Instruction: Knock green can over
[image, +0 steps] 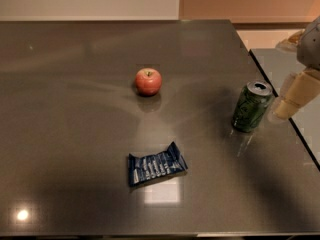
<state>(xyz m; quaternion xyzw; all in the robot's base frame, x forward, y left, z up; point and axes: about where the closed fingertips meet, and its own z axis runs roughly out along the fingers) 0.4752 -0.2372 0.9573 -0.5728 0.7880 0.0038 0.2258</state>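
Note:
The green can [252,107] is dark green with pale patterning and a silver top. It stands on the dark grey table [75,134] near the right edge. My gripper [292,98] comes in from the right edge of the camera view and sits just right of the can, close beside its upper half. I cannot tell whether it touches the can.
A red apple [148,81] stands near the table's middle, left of the can. A blue snack packet [156,170] lies flat toward the front. A second grey surface [280,66] adjoins at the right, behind the gripper.

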